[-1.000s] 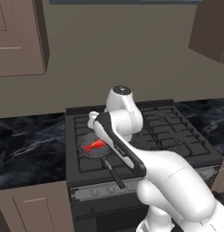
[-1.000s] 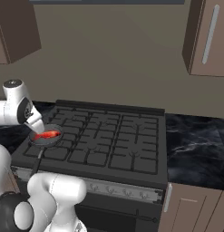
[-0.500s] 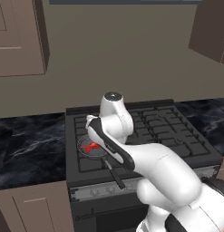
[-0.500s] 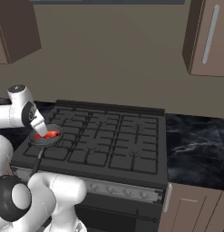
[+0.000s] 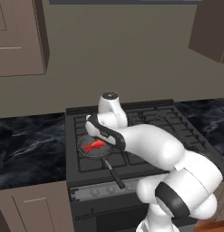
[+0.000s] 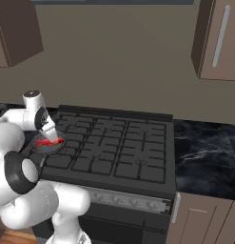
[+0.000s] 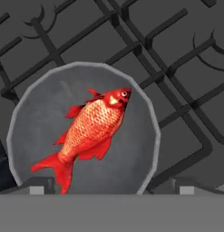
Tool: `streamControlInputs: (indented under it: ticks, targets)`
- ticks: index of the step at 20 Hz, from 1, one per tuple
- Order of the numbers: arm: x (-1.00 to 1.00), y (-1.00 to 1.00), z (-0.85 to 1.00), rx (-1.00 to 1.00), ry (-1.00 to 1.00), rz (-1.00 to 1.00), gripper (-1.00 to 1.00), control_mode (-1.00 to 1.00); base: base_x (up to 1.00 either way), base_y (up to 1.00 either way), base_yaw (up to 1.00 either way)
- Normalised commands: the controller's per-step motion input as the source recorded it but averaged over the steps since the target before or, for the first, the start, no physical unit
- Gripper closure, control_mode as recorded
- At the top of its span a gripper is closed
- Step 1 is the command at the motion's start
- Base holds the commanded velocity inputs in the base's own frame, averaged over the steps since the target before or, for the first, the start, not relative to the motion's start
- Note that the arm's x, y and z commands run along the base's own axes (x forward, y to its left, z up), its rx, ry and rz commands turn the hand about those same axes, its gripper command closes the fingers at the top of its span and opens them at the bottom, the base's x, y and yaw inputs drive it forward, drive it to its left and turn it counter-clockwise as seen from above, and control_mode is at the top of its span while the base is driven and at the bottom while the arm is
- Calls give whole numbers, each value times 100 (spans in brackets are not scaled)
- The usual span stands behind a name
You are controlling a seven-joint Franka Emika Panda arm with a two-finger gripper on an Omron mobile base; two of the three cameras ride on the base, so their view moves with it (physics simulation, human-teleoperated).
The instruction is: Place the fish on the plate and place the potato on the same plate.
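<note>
Red fish [image 7: 93, 133] flat in the grey pan [image 7: 36, 118] on the stove's [image 6: 138, 143] near-left burner; tool [image 7: 109, 190] wide open above, empty.

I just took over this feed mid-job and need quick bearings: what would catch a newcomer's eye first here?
The bright red-orange fish stands out most, lying flat in a dark frying pan on the stove's front left burner. Next is the white arm, bent low over that pan with its open pincer just above the fish, one finger tip showing on each side. Black marble counters flank the stove.
</note>
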Motion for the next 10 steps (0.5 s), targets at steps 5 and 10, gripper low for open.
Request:
streamControlInputs:
  ticks: [5, 10]
  targets:
    - [49, 8, -31, 0, 9, 0, -100, -100, 0, 0, 0]
    - [49, 22, -29, 0, 8, -1, -100, -100, 0, 0, 0]
